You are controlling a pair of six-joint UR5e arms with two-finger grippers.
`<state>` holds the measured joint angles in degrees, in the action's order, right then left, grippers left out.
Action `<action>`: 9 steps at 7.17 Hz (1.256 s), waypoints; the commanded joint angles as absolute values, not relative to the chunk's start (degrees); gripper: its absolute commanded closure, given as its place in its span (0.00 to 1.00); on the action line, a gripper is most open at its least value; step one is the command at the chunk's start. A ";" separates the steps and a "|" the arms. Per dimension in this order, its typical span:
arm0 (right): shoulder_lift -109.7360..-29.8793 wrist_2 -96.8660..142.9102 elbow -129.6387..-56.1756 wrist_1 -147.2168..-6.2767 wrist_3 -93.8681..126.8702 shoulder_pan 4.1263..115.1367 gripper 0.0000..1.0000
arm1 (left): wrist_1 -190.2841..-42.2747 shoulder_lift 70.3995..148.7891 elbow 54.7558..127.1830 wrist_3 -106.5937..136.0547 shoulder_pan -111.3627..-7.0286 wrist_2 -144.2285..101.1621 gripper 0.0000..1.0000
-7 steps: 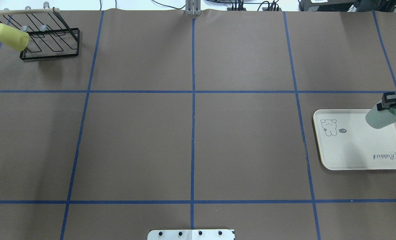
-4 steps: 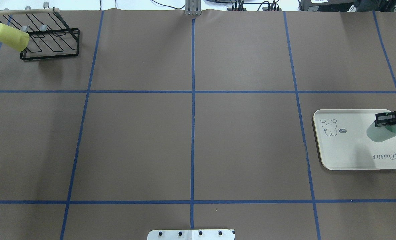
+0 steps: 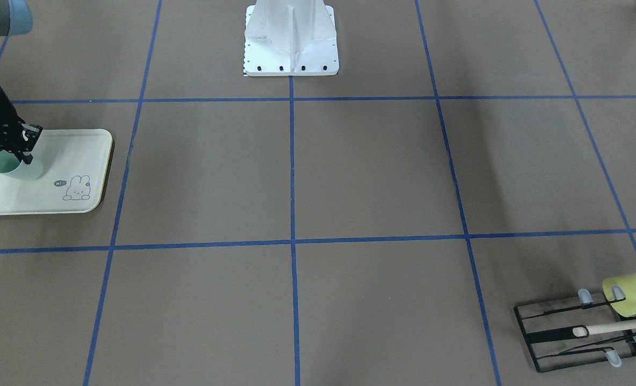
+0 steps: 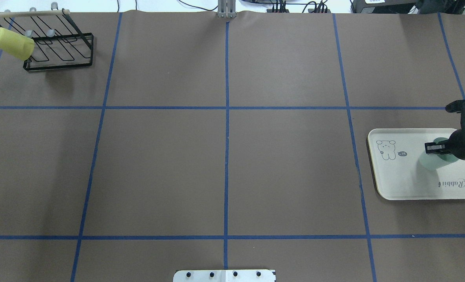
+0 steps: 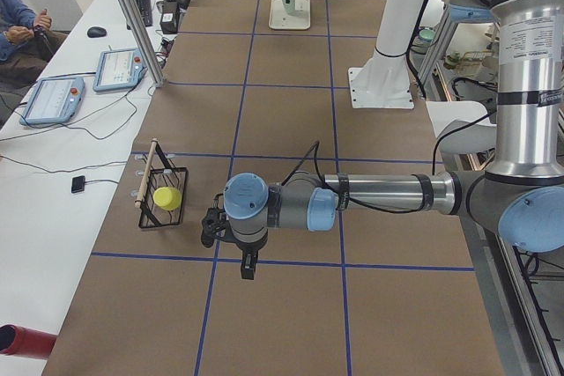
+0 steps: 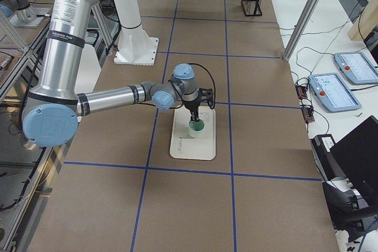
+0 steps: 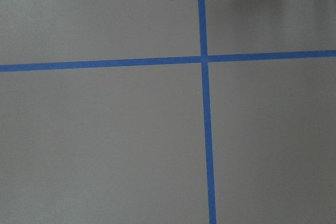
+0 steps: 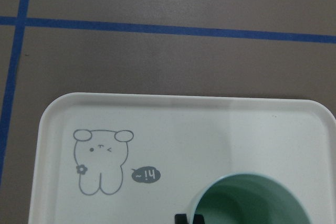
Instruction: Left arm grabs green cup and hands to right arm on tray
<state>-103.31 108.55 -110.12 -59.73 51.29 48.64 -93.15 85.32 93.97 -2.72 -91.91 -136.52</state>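
Cup (image 4: 431, 161) on tray (image 4: 404, 182), R side; rack (image 4: 66, 55) w/ 2nd cup (image 4: 13, 43) far L.

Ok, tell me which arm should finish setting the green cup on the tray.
Right. The right gripper holds the green cup by its rim above the tray; the left gripper hangs near the wire rack, far off.

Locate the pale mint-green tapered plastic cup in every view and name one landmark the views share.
Front-facing: pale mint-green plastic cup at far left.
Overhead: cup near the right edge.
Exterior left: too small to tell.
Exterior right: cup at centre.
Left wrist: not in it.
Right wrist: cup at the bottom edge, rim only.
Landmark: cream rectangular plastic tray with rabbit drawing.
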 commanded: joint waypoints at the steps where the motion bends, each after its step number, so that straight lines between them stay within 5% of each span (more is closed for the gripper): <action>1: -102.22 106.97 -109.60 -58.71 51.59 48.25 0.01 | -93.16 85.25 93.96 -2.72 -91.85 -136.58 0.00; 4: -100.63 112.73 -111.62 -60.37 49.67 52.96 0.00 | -93.34 85.25 93.96 -2.72 -91.85 -136.67 0.00; 9: -99.76 125.31 -110.39 -80.27 8.52 78.34 0.00 | -93.43 85.25 93.78 -2.72 -91.85 -136.32 0.00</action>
<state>-100.14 122.35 -110.72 -73.05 19.77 70.93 -93.50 85.22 93.91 -2.72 -91.85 -136.63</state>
